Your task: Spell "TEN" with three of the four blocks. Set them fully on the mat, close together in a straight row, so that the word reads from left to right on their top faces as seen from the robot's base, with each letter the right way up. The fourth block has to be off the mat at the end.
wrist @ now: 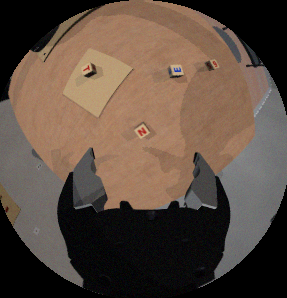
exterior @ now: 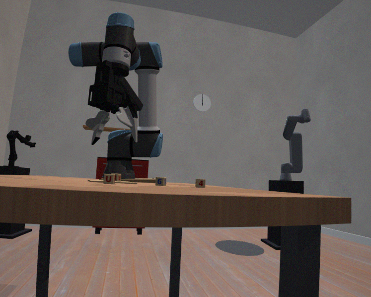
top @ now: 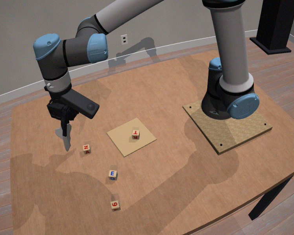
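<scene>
The tan mat [top: 131,136] lies in the middle of the table with the T block [top: 135,134] on it. The N block [top: 86,149] sits on the table left of the mat. The E block [top: 112,174] is in front of the mat, and the 9 block [top: 115,205] lies nearer the front edge. My gripper [top: 64,137] hangs open and empty above the table, left of the N block. In the wrist view the N block [wrist: 142,131] lies ahead of the open fingers, with the mat [wrist: 97,80], the T block [wrist: 89,70] and the E block [wrist: 176,71] beyond.
The robot's base [top: 228,101] stands on a plate [top: 226,125] at the right of the table. In the low side view the blocks [exterior: 109,178] line up along the table top under the raised gripper [exterior: 113,129].
</scene>
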Tool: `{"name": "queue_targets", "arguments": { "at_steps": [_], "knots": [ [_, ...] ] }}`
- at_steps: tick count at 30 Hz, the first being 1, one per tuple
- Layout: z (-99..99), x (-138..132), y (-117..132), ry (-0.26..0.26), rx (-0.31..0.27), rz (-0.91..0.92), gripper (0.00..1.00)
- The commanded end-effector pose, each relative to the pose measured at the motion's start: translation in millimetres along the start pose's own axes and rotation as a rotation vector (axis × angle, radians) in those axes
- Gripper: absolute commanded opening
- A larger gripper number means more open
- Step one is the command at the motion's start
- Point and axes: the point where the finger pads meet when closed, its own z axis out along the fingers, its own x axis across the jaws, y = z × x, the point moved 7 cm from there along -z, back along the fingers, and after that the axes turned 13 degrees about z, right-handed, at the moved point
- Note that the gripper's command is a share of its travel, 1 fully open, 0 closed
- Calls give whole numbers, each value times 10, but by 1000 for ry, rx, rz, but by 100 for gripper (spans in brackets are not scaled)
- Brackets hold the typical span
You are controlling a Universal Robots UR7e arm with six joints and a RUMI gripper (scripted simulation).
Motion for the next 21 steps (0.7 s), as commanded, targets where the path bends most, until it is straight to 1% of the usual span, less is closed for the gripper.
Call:
{"name": "queue_targets", "arguments": {
  "at_steps": [1,7,9,11,21],
  "knots": [
    [3,-15,-1,-1,-2,139,100],
    [5,-20,-2,-1,-2,252,100],
    [5,-20,-2,-1,-2,252,100],
    [7,-23,-2,0,-2,321,100],
    [12,-32,3,0,-2,504,100]
  ]
}}
